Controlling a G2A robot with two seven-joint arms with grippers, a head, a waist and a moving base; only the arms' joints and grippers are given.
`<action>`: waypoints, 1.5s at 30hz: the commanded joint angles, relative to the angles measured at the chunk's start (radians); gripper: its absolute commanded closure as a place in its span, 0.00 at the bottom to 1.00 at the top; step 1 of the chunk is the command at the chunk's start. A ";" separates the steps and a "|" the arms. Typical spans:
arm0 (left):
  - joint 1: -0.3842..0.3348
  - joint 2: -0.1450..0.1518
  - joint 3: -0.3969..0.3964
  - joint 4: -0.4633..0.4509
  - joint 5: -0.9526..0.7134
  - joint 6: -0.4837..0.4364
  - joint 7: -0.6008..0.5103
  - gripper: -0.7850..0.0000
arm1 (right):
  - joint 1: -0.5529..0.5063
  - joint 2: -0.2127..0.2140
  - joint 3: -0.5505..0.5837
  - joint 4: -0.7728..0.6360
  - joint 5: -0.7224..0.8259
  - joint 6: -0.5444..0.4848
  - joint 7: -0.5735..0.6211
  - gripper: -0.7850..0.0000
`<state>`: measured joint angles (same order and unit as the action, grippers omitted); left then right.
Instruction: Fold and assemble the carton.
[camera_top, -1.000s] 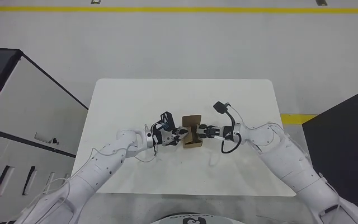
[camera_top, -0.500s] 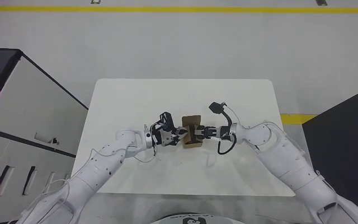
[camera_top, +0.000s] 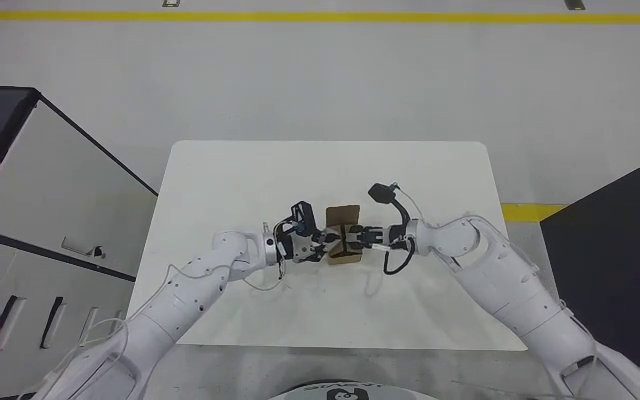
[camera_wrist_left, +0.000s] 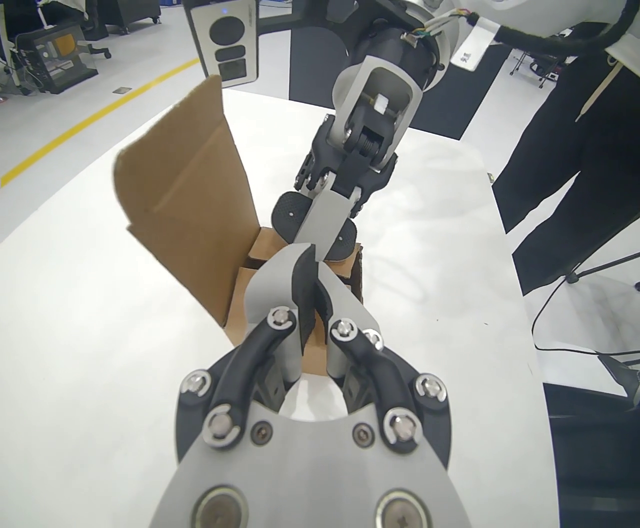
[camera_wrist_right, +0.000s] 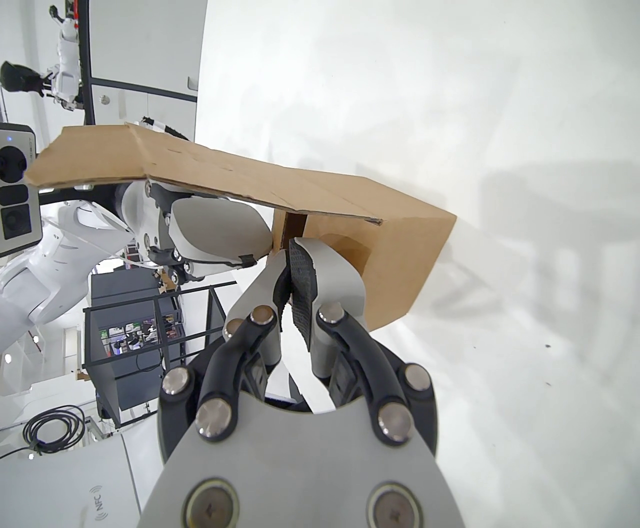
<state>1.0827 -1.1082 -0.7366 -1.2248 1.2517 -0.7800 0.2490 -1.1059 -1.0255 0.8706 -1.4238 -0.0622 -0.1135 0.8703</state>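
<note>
A small brown carton (camera_top: 343, 236) stands in the middle of the white table (camera_top: 430, 180), its top open and one tall flap (camera_wrist_left: 185, 200) standing upright. My left gripper (camera_top: 320, 243) (camera_wrist_left: 311, 272) is at one side of the carton, shut and empty. From the opposite side my right gripper (camera_top: 353, 240) (camera_wrist_right: 289, 270) meets it over the open top, fingers pressed together with nothing between them. The two grippers' tips almost touch. In the left wrist view the right gripper (camera_wrist_left: 320, 235) dips into the carton's opening.
Bare table surface lies all around the carton. A dark cabinet (camera_top: 25, 130) stands off the table's left side and a black unit (camera_top: 600, 240) off its right. The table's front edge (camera_top: 340, 347) is close to the arms.
My right arm has edged leftward, dipping its gripper a little at the carton's top. The left gripper has edged slightly right, and the carton has stayed in place.
</note>
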 joint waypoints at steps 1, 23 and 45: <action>-0.004 -0.005 0.006 0.004 0.001 0.005 -0.012 1.00 | 0.002 -0.001 0.001 0.000 -0.001 0.001 -0.002 1.00; -0.005 -0.018 -0.013 0.027 0.021 -0.007 0.002 1.00 | 0.016 -0.017 -0.013 0.013 -0.038 0.017 0.012 1.00; 0.009 -0.022 -0.036 0.017 0.042 -0.017 -0.007 1.00 | 0.006 -0.025 -0.002 0.007 -0.051 0.024 0.015 1.00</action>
<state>1.0922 -1.1297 -0.7711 -1.2082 1.2929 -0.7954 0.2437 -1.1011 -1.0495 0.8693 -1.4185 -0.1128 -0.0904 0.8849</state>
